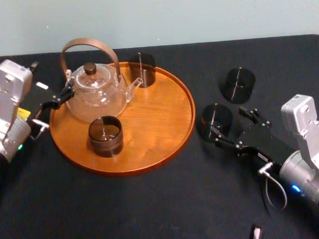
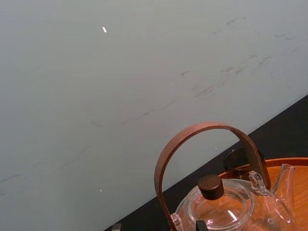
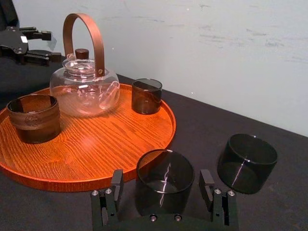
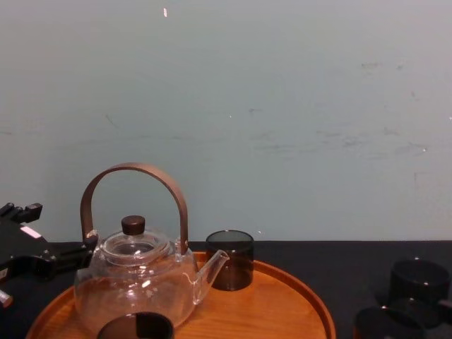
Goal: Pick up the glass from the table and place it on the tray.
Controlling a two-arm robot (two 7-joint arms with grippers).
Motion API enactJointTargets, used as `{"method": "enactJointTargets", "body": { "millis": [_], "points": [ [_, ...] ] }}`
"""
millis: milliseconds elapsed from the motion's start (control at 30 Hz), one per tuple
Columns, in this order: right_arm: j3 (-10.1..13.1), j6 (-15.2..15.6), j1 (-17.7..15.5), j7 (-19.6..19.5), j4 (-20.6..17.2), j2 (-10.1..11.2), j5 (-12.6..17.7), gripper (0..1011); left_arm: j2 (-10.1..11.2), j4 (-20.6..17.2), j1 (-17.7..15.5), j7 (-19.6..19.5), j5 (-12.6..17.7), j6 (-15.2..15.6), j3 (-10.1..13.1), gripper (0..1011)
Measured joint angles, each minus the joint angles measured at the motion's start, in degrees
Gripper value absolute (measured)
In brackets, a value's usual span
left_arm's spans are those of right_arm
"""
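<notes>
The step in hand is the grasp. The right pincer (image 3: pixel 161 178) is low on the worktop (image 1: pixel 152 204) and open, with one finger on each side of the dark glass (image 1: pixel 215 117); neither seems to press on it yet. This glass stands just beside the right rim of the tray (image 1: pixel 171 145), and a second glass (image 1: pixel 239 84) stands near it, farther back. I judge that the next move is to close on the glass, lift it above the rim and set it on the bare wood, away from the teapot (image 1: pixel 95 93). The left pincer (image 1: pixel 60 98) waits at the tray's left edge; it is open.
</notes>
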Motion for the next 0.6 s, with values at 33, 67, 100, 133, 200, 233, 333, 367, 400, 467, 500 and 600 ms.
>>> {"method": "enactJointTargets", "body": {
  "millis": [33, 67, 100, 133, 200, 233, 333, 367, 400, 467, 500, 600],
  "points": [
    [0.0, 0.0, 0.0, 0.1, 0.1, -0.1, -0.1, 1002, 0.0, 0.0, 0.0, 0.0, 0.0, 0.0, 0.0, 1001],
    [0.1, 0.1, 0.0, 0.3, 0.3, -0.4, -0.2, 1002, 0.0, 0.0, 0.0, 0.0, 0.0, 0.0, 0.0, 1001],
    [0.2, 0.2, 0.0, 0.4, 0.4, -0.5, -0.3, 1002, 0.0, 0.0, 0.0, 0.0, 0.0, 0.0, 0.0, 1001],
    [0.2, 0.2, 0.0, 0.5, 0.5, -0.6, -0.3, 1003, 0.0, 0.0, 0.0, 0.0, 0.0, 0.0, 0.0, 1002],
    [0.4, 0.3, 0.1, 0.8, 0.8, -0.9, -0.5, 1002, 0.0, 0.0, 0.0, 0.0, 0.0, 0.0, 0.0, 1001],
    [0.4, 0.3, 0.1, 0.9, 0.9, -1.0, -0.6, 1002, 0.0, 0.0, 0.0, 0.0, 0.0, 0.0, 0.0, 1001],
    [0.7, 0.5, 0.1, 1.3, 1.2, -1.5, -0.9, 1002, 0.0, 0.0, 0.0, 0.0, 0.0, 0.0, 0.0, 1001],
    [0.8, 0.5, 0.1, 1.4, 1.3, -1.6, -0.9, 1002, 0.0, 0.0, 0.0, 0.0, 0.0, 0.0, 0.0, 1001],
    [0.9, 0.6, 0.1, 1.5, 1.4, -1.8, -1.1, 1002, 0.0, 0.0, 0.0, 0.0, 0.0, 0.0, 0.0, 1001],
    [1.1, 0.7, 0.2, 1.7, 1.5, -2.0, -1.2, 1002, 0.0, 0.0, 0.0, 0.0, 0.0, 0.0, 0.0, 1001],
    [1.2, 0.7, 0.2, 1.8, 1.6, -2.1, -1.3, 1002, 0.0, 0.0, 0.0, 0.0, 0.0, 0.0, 0.0, 1001],
    [1.5, 0.8, 0.2, 2.2, 1.9, -2.7, -1.6, 1002, 0.0, 0.0, 0.0, 0.0, 0.0, 0.0, 0.0, 1001]
  ]
}}
